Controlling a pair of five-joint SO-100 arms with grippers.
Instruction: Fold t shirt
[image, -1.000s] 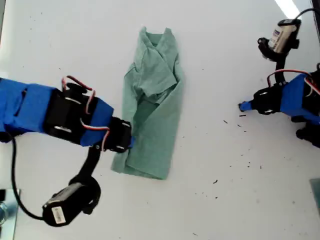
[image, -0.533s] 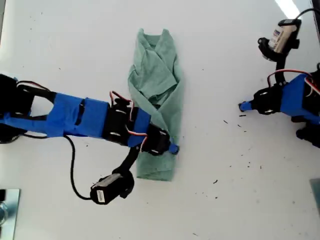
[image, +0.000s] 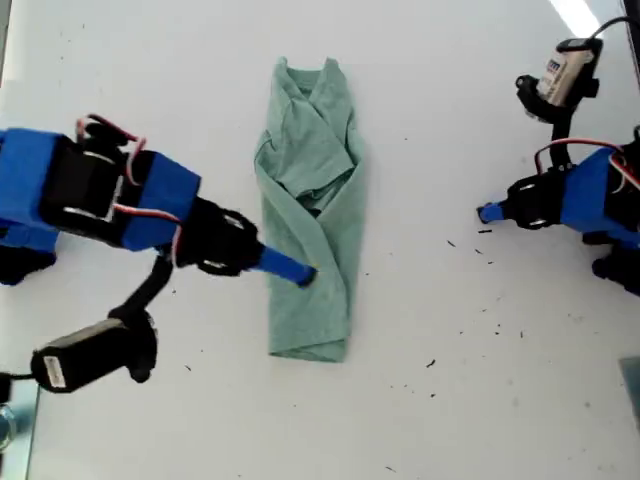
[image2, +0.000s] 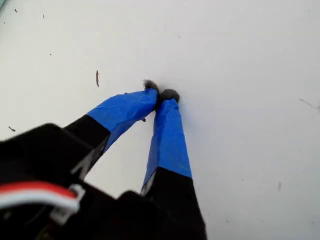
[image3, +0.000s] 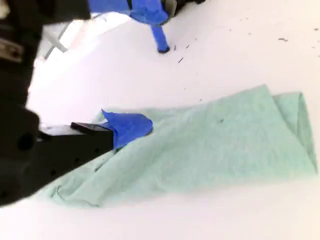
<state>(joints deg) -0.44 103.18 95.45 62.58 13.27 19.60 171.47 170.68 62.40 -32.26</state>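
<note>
Length is what matters for the next fold. The pale sage-green, heathered soft-fabric short-sleeved t-shirt (image: 320, 200) lies on the white worktop (image: 430, 100) as a narrow strip, its sides already brought in over the middle. Its long axis runs from the top of the exterior view to the bottom, with the crew neck at the top end and the hem at the bottom end.

My second tool (image: 300, 273), with blue-taped fingers on a black and blue arm, reaches in from the exterior view's left, across that axis. Its tip is held above the lower half of the cloth, between the middle and the hem. In the second wrist view (image3: 129, 127) only one blue finger shows against the fabric. The jaws are parted and have no cloth pinched.

My first tool (image: 487, 212), blue-taped like the other, sits well apart from the shirt toward the exterior view's right. It points at the shirt over bare worktop. Its two fingertips meet in the first wrist view (image2: 161, 95), and nothing is between them.

By my judgement what remains is to bring one end over the other along the long axis. The second tool is much the nearer, and the hem is its closest end.
</note>
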